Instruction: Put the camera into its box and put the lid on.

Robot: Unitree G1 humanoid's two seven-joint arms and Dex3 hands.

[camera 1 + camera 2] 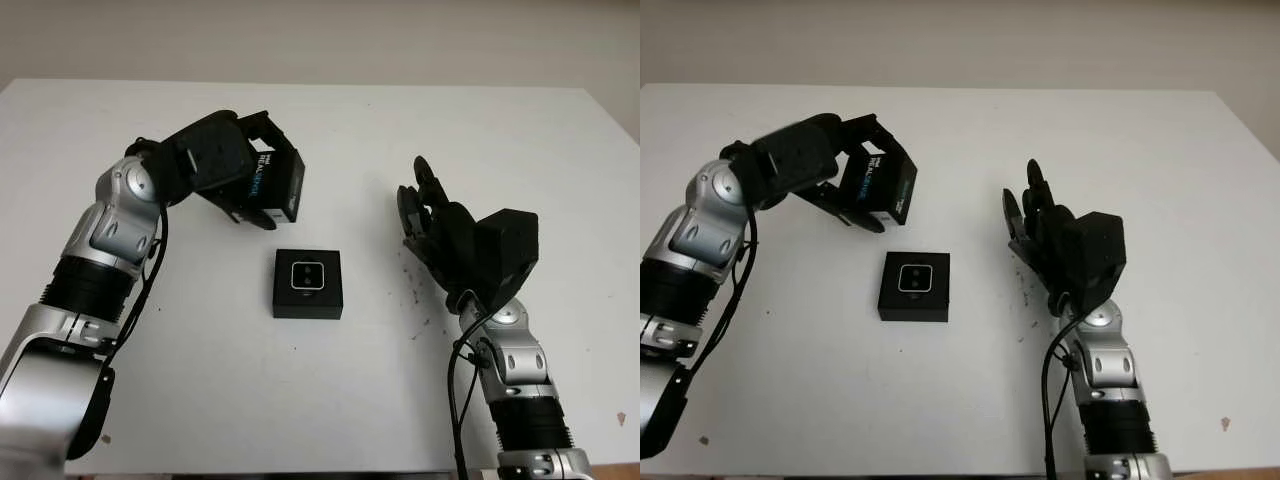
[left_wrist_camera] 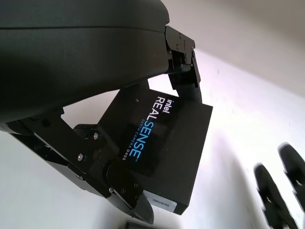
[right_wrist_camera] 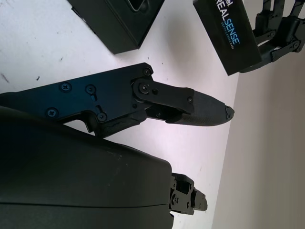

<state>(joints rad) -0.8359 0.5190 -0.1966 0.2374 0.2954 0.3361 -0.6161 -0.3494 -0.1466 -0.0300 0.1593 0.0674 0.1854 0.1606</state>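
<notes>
My left hand (image 1: 245, 180) is shut on the black box lid (image 1: 275, 185), printed "Intel RealSense", and holds it tilted above the table, up and left of the box. The lid (image 2: 162, 143) sits between the left fingers (image 2: 128, 195). The open black box (image 1: 308, 283) lies at the table's middle with the small camera (image 1: 307, 277) seated inside it. My right hand (image 1: 425, 215) is open, raised off the table to the right of the box; its finger (image 3: 200, 107) has nothing in it, and the lid (image 3: 228, 33) and box (image 3: 121, 21) lie beyond it.
The white table (image 1: 330, 400) carries a few small dark specks (image 1: 412, 290) between the box and my right hand. Its far edge meets a pale wall, and its near edge runs along the bottom.
</notes>
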